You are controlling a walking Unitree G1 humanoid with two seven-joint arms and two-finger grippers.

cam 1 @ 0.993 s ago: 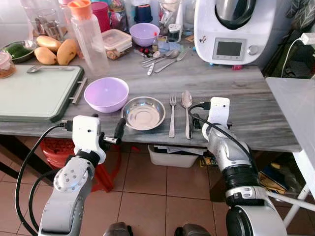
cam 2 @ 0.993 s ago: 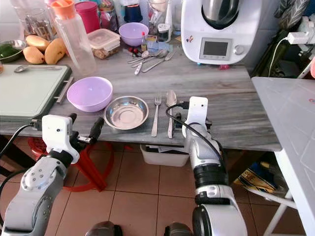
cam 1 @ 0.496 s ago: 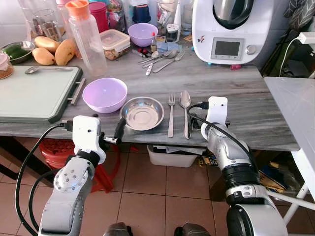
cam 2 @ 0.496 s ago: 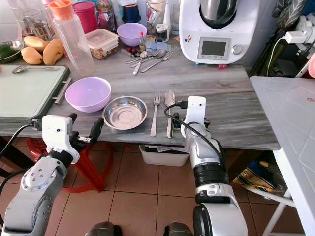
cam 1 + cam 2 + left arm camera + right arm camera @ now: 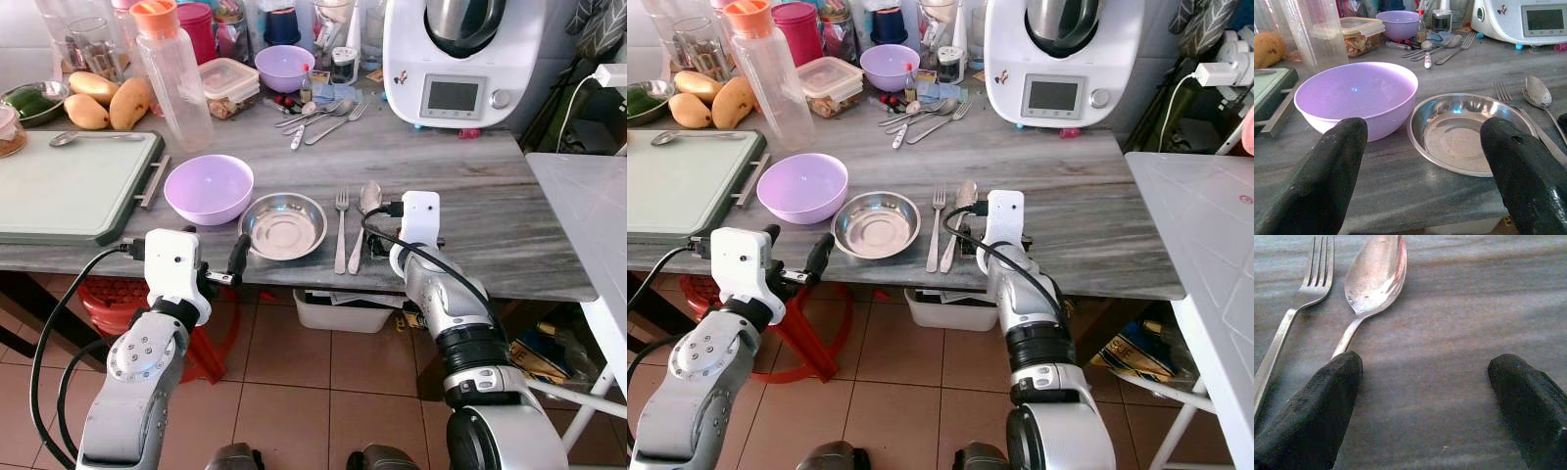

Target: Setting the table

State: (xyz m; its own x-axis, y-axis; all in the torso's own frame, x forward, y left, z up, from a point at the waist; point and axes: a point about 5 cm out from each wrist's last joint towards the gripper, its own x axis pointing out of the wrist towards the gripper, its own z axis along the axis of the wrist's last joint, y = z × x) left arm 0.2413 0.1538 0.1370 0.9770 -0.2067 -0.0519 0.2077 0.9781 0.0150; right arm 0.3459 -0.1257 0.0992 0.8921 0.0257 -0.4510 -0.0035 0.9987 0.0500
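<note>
The long-handled steel spoon (image 5: 363, 220) lies on the grey wood-grain tabletop (image 5: 490, 211), just at 3 o'clock of the slim steel fork (image 5: 341, 227), which itself lies beside the round shallow steel dish (image 5: 285, 224); the pale purple plastic bowl (image 5: 209, 186) sits at 9 o'clock of that dish. The spoon's long axis is tilted, bowl end toward 1 o'clock and handle end toward 7 o'clock, so it slants in toward the fork. The right gripper (image 5: 1425, 404) rests low on the table at the spoon's handle end, its 2 fingers spread wide apart and clamped on nothing; in its wrist view one finger (image 5: 1312, 406) touches or just covers the handle tip, and the spoon stretches away at 12 o'clock from it. This arm is clearly the nearer one for straightening the spoon. The left gripper (image 5: 1420, 171) hovers off the table's front edge, fingers also wide apart, facing the bowl and dish.
</note>
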